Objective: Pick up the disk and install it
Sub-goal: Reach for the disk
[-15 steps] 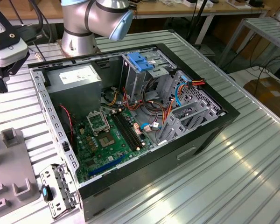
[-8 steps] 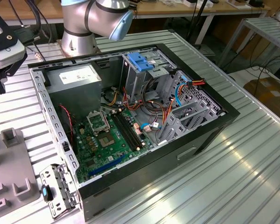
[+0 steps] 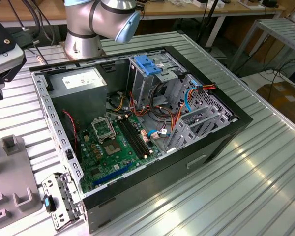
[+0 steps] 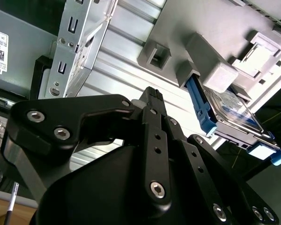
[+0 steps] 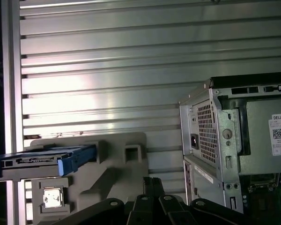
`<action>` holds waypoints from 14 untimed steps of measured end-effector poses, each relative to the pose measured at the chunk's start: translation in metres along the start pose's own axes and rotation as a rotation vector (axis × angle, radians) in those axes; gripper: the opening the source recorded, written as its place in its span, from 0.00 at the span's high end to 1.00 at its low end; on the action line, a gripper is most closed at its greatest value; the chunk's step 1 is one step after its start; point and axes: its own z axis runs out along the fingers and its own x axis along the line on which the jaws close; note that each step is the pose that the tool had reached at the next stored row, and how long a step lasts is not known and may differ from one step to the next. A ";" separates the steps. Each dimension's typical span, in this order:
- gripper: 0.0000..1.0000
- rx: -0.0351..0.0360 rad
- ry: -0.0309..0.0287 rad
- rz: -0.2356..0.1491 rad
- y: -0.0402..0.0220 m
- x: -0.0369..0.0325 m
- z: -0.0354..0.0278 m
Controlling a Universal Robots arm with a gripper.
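The disk (image 4: pixel 235 111) is a silver drive in a blue plastic frame, resting in a slot of a grey holder (image 4: pixel 210 70) on the ribbed table. In the first wrist view the disk (image 5: pixel 37 161) shows edge-on, sticking out of that holder (image 5: pixel 110 161). My gripper (image 4: pixel 152 93) hangs over the table between the holder and the open computer case, clear of the disk. Its black fingers (image 5: pixel 152 183) are pressed together with nothing between them. In the exterior view the gripper's head (image 3: pixel 1 49) sits at the far left above the holder (image 3: pixel 12 172).
The open computer case (image 3: pixel 226 132) lies on the ribbed metal table (image 3: pixel 246 196). Inside are a grey power-supply box (image 3: pixel 81 83), a green motherboard (image 3: pixel 113 142), cables, and a metal drive cage with a blue cap (image 3: pixel 147 66). A small metal bracket (image 3: pixel 61 196) lies by the case's near corner.
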 end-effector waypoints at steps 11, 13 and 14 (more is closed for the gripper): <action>0.89 0.0006 0.0086 0.000 -0.0005 0.0047 0.0027; 0.89 0.0007 0.0096 0.000 -0.0005 0.0054 0.0031; 0.89 0.0008 0.0103 0.000 -0.0006 0.0058 0.0033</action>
